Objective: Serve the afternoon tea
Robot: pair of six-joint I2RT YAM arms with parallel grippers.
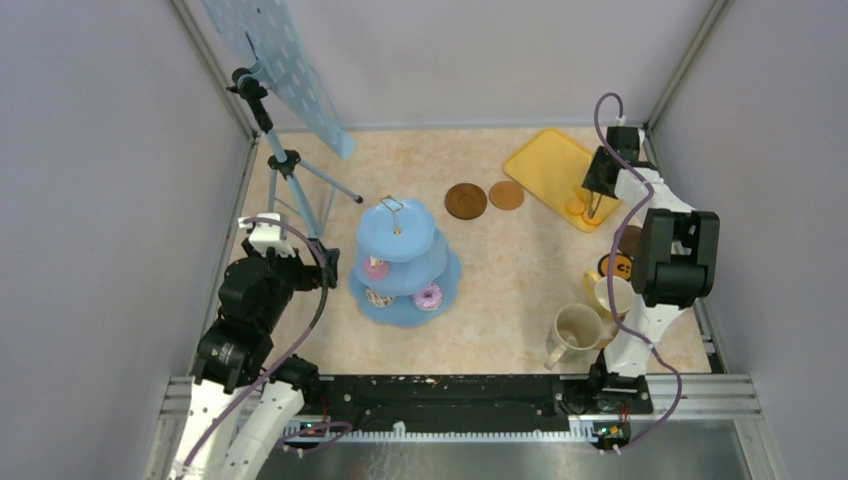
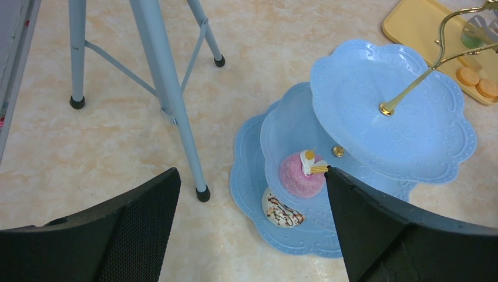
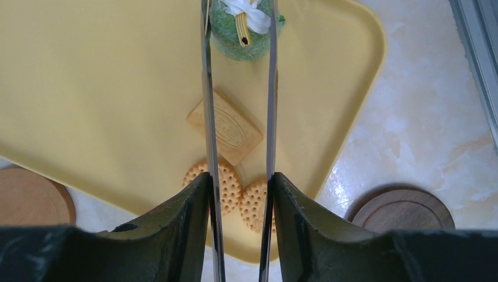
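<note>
Green cupcake (image 3: pixel 244 29) sits top centre of the right wrist view, on the yellow tray (image 3: pixel 88 88), between the far ends of the two blades of the tongs (image 3: pixel 207 117); cannot tell if the blades touch it. Jaws of the right gripper (image 3: pixel 239 179) are narrow, clamped on the tongs from both sides. A rectangular biscuit (image 3: pixel 226 126) lies flat on the tray mid-frame, under and between the blades. Two round biscuits (image 3: pixel 226 183) lie just below it, side by side near the tray edge, right at the fingertips. One brown coaster (image 3: pixel 405 208) is on the table lower right, off the tray.

Left wrist view: jaws of the left gripper (image 2: pixel 252 170) are wide, holding nothing, above the table beside the blue tiered stand (image 2: pixel 399 111). A pink cupcake (image 2: pixel 300 175) is on the middle tier, just left of the right-hand fingertip. A white donut (image 2: pixel 282 211) with brown drizzle is on the bottom tier below it. Legs of the tripod (image 2: pixel 170 100) are upper left.

Top view: a pink donut (image 1: pixel 428 296) is on the bottom tier, centre frame. The beige mug (image 1: pixel 575 330) and yellow mug (image 1: pixel 605 292) are lower right, beside the right arm's base.
</note>
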